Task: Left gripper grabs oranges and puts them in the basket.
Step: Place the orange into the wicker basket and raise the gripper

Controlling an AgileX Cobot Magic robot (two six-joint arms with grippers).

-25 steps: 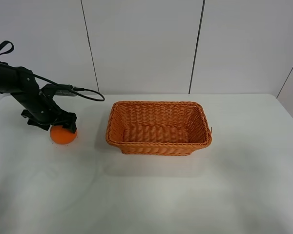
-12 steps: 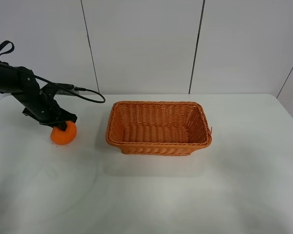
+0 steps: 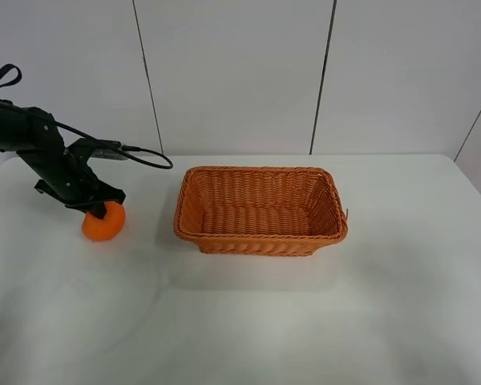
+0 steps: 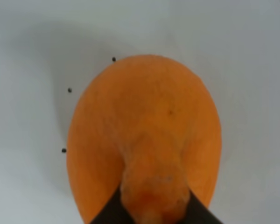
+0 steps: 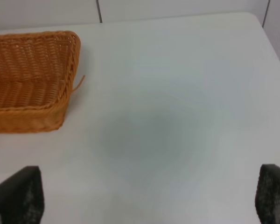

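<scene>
The orange [image 3: 103, 225] is at the left on the white table, well left of the wicker basket [image 3: 260, 238]. My left gripper [image 3: 99, 209] comes down on its top. In the left wrist view the orange [image 4: 144, 121] fills the picture, and the two black fingertips [image 4: 107, 213] press against either side of its bumpy neck, so the gripper [image 4: 151, 212] is shut on it. The fruit still touches the table. The basket holds nothing. My right gripper [image 5: 144, 189] is open over bare table, with the basket's corner [image 5: 73, 51] beyond it.
The left arm's black cable [image 3: 148, 156] loops toward the basket's left side. The white table [image 3: 321, 321] ends at a panelled wall behind. A few tiny dark specks [image 4: 69, 90] lie on the table beside the orange.
The left arm has barely moved, and its gripper has closed in on the orange's top. The orange has barely shifted. The basket has not moved.
</scene>
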